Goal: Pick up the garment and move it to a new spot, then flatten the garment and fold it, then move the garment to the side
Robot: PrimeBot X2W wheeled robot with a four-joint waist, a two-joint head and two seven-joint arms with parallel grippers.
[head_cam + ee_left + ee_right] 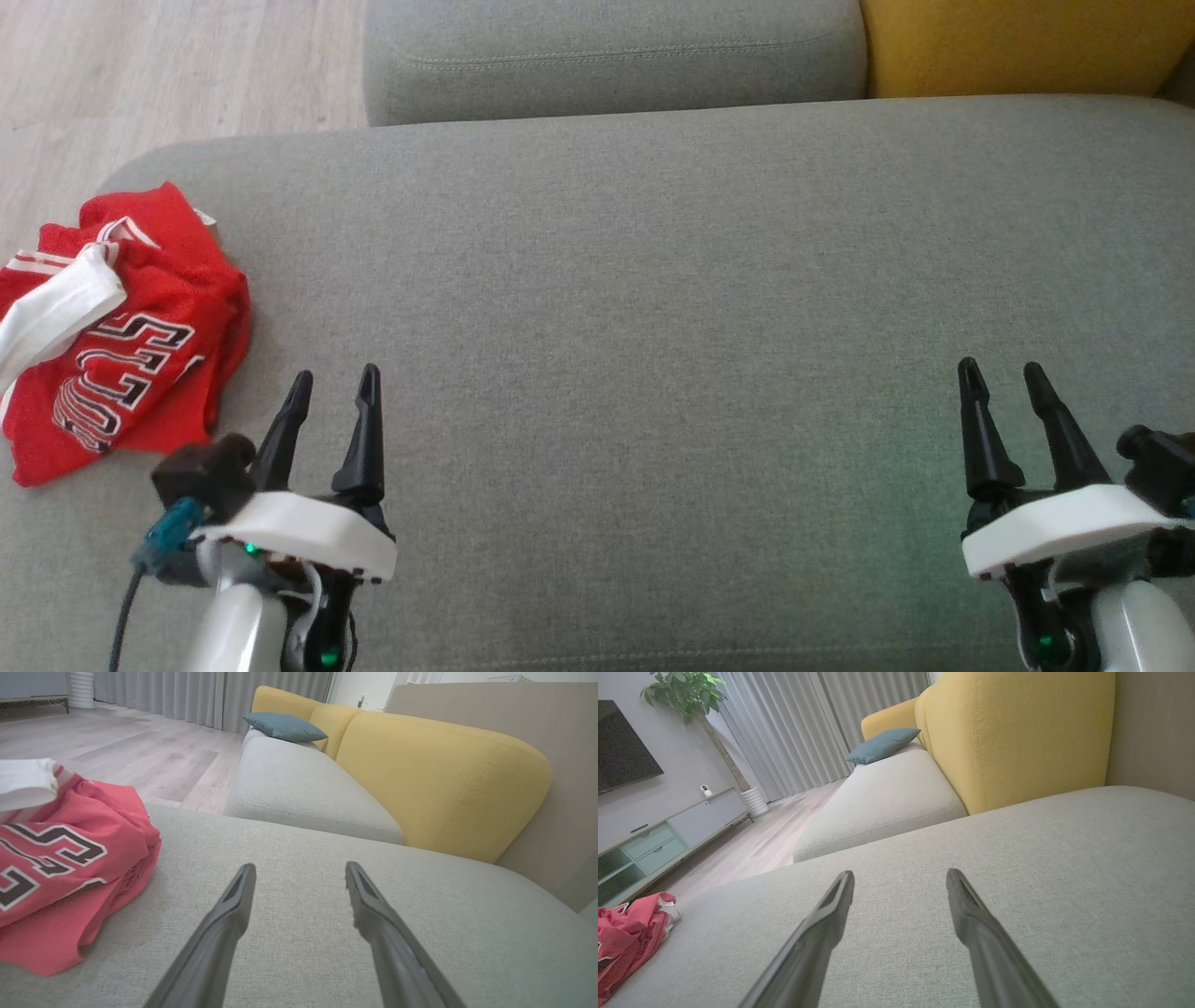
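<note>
Crumpled red mesh jersey [121, 327] with white trim and black lettering sits at the left edge of the grey fabric sofa seat [653, 280]. Left gripper [333, 392] just beside it, fingers spread wide, empty. Right gripper [1004, 375] well apart, also wide, empty. Yellow backrest [439, 779] and teal cushion [285, 726] beyond.

garment [121, 317] on cushion [653, 280] far L | L gripper [336, 373] just R of it

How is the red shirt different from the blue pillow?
The shirt is red and crumpled; the pillow is blue and smooth. The shirt has letters; the pillow is plain. The shirt lies on the near cushion, the pillow on the far cushion. Both rest on grey cushions.
</note>
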